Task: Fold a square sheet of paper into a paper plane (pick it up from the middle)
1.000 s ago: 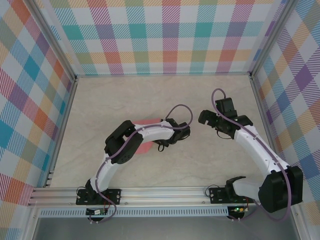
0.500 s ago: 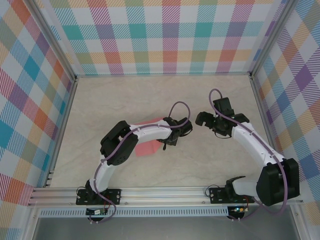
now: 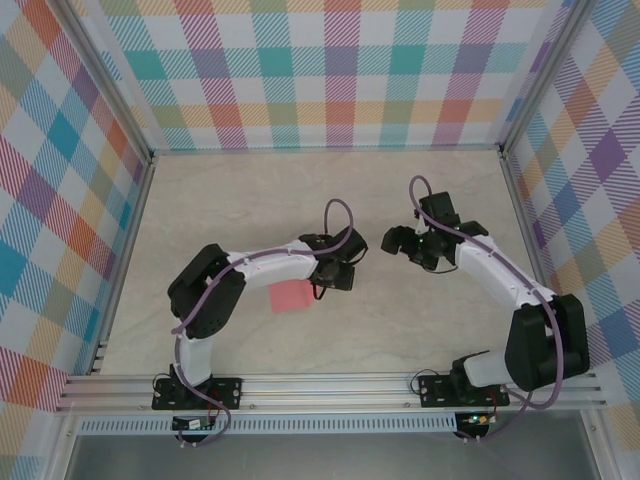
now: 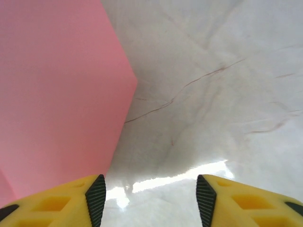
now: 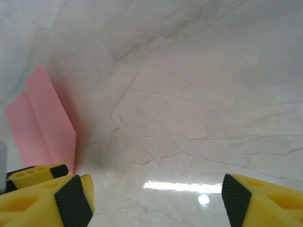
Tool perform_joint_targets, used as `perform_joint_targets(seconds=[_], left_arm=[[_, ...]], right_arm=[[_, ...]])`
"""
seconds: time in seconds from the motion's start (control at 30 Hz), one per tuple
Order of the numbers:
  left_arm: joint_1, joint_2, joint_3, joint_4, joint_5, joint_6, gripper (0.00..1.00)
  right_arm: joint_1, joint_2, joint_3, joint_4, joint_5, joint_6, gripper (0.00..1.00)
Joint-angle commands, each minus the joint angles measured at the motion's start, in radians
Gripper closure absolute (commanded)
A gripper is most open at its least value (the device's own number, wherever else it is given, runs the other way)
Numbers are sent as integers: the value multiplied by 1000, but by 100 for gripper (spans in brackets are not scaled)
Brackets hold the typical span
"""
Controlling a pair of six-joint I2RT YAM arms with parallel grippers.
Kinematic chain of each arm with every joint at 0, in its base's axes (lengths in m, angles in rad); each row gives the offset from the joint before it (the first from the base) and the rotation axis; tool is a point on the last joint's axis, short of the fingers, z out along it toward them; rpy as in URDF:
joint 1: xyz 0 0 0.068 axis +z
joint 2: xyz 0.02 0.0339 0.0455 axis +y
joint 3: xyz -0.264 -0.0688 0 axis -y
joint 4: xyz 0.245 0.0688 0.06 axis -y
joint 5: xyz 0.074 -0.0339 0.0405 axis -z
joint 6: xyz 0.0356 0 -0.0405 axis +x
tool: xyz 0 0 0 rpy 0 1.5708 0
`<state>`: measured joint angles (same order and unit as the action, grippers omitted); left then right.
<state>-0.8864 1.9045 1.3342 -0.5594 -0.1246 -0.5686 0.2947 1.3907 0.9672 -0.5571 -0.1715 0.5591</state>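
While my left claw [image 3: 335, 272] hangs spread and empty, the folded pink paper [image 3: 290, 296] lies on the counter [image 3: 400, 330] at its 8 o'clock, nearer it than my spread right claw [image 3: 400, 243].

I see the left gripper [image 3: 337, 274] part its jaws and drift right, its elbow [image 3: 205, 300] swinging toward frame left; the right gripper [image 3: 402, 243] edges toward centre; the thin salmon-pink folded paper [image 3: 290, 295] shows more below that arm.
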Motion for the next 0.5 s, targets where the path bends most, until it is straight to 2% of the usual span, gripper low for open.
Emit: perform_joint_targets(seconds=[0.0,0.1,0.3,0.47], left_arm=[[40,-131,-41,60,66,-44,39],[64,-222,-95,50,39,-79,35],[134,-441,-249,-63,-145,-268,21],[213,-598,-404,-82,-137,-365,9]], right_arm=[[31,50,69,54,-141,-16,27],[97,111,116,68,-170,-12,37],[230,225,203,101,-198,10,45],[322,362,292,107,-214,18,50]])
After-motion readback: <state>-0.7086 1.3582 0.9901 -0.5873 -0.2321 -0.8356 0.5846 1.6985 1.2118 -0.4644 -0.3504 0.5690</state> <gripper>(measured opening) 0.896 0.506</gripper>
